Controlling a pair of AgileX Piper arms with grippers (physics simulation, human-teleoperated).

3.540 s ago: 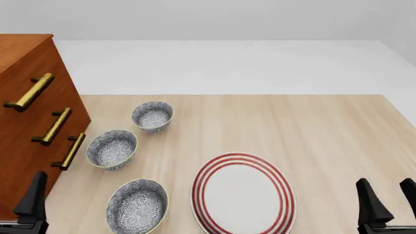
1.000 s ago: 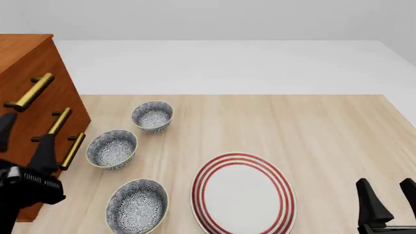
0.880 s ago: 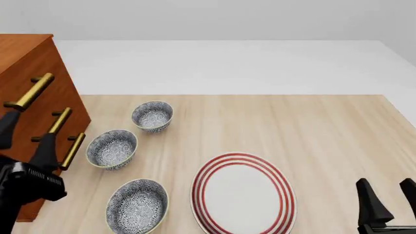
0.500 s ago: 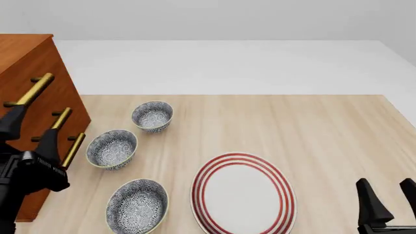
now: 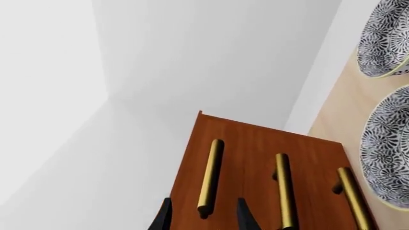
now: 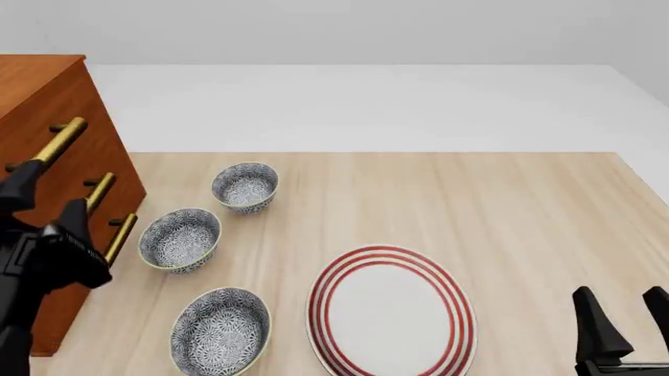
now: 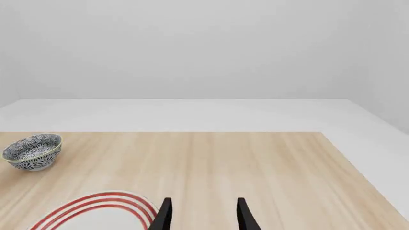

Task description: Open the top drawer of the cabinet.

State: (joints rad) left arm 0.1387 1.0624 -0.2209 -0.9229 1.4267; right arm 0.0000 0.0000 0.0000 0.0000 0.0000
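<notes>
While the left gripper (image 6: 47, 205) hangs in front of the cabinet (image 6: 42, 102) with its two dark fingers spread apart and nothing between them, the top drawer (image 6: 31, 133) is shut, flush with the cabinet face. In the front view the cabinet stands at about nine o'clock on the table (image 6: 522, 211), and the top handle (image 6: 58, 141) is the highest of the three brass bars.

From the left wrist view the near end of that top handle (image 5: 210, 177) sits in line with the gap between the fingertips, but the pictures do not show whether the fingers have reached it or hover short of it. That is the main risk as I judge it: closing too early would pinch air, and closing only on the bar's tip could let it slip out once the pull begins.

The middle handle (image 5: 284, 189) lies just beside the top one, so a small drift toward it could open the wrong drawer. A pull that is not straight out from the face could bind the drawer or tip the cabinet.

Three patterned bowls, the nearest (image 6: 180, 237) at about three o'clock from the gripper, stand close enough for the arm to knock on retreat.

The right gripper (image 6: 627, 329), fingers apart and empty, rests at five o'clock, beside the red-ringed plate (image 6: 392, 313).
</notes>
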